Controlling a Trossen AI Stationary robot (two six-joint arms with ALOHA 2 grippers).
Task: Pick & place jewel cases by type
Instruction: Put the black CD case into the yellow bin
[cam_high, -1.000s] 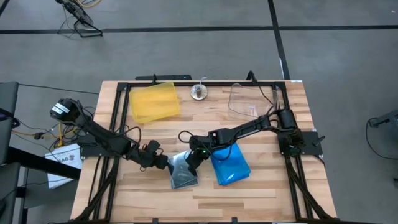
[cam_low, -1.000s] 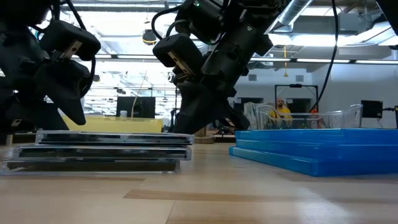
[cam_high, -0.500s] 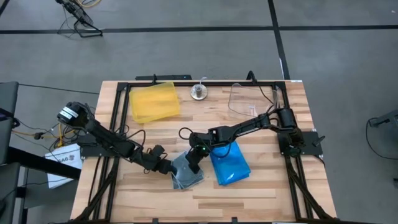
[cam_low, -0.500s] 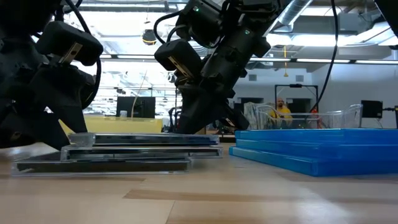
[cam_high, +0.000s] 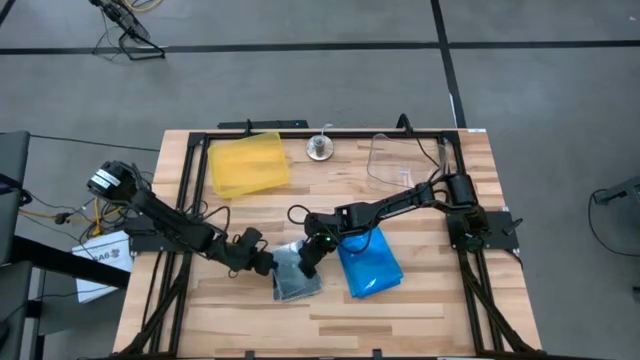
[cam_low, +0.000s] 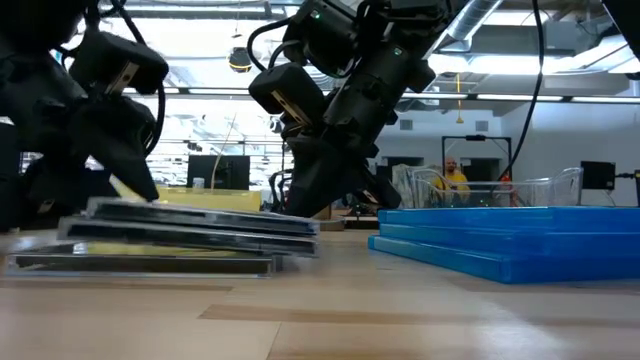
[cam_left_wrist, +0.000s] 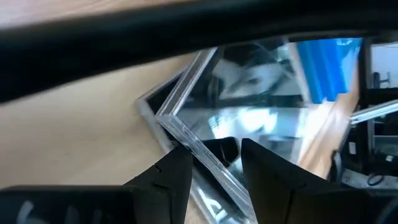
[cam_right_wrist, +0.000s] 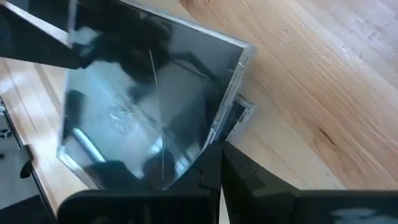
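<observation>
Smoky grey-clear jewel cases (cam_high: 297, 274) stacked askew (upper ones tilted); left gripper (cam_high: 262, 263) grasping edge; right gripper (cam_high: 310, 262) clenched.

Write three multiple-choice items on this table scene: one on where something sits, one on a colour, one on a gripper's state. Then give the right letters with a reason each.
1. Where does the yellow tray sit on the table?
A. near the far left corner
B. at the front edge, centre
C. on top of the blue jewel cases

2. What colour is the stack of jewel cases lying beside the right gripper?
A. red
B. blue
C. green

3. How does the right gripper stand?
A. spread wide open
B. shut, against the edge of the grey-clear jewel cases
C. shut on the yellow tray

Answers:
1. A, the high view shows it at the far end on the left arm's side.
2. B, both the high and low views show a bright blue stack.
3. B, the right wrist view shows its fingers together at the grey stack's edge.
</observation>
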